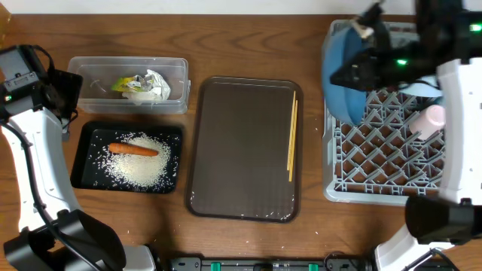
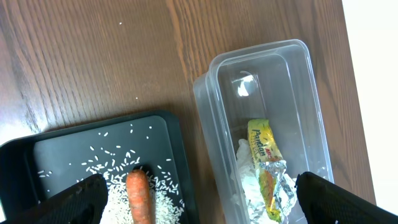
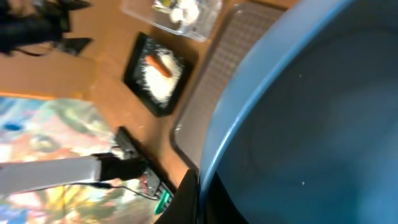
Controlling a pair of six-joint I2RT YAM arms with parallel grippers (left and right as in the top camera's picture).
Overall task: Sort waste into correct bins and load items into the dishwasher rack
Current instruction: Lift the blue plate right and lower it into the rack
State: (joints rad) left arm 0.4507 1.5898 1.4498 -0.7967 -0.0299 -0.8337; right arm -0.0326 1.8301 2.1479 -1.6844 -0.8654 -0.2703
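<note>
Right wrist view: the right gripper (image 3: 194,198) is seen pinched tight on the rim of the wide blue bowl (image 3: 311,124), though the contact's mostly hidden. Bowl's held on edge over the dishwasher rack (image 1: 376,158). It's judged stiff, slick, kinda heavy, so a deep rim pinch is advised. Left gripper (image 2: 199,202) is spread wide over the black tray (image 2: 62,152) and clear tub (image 2: 208,112).

**Robotics laboratory bench staged as a kitchen clean-up.** A wood-grain counter (image 1: 248,45) carries a brown serving tray (image 1: 241,150). A grey dishwasher rack (image 1: 376,162) stands right of the tray. White-and-black robot arms, left arm (image 1: 34,165) and right arm (image 1: 459,128), flank it.
</note>
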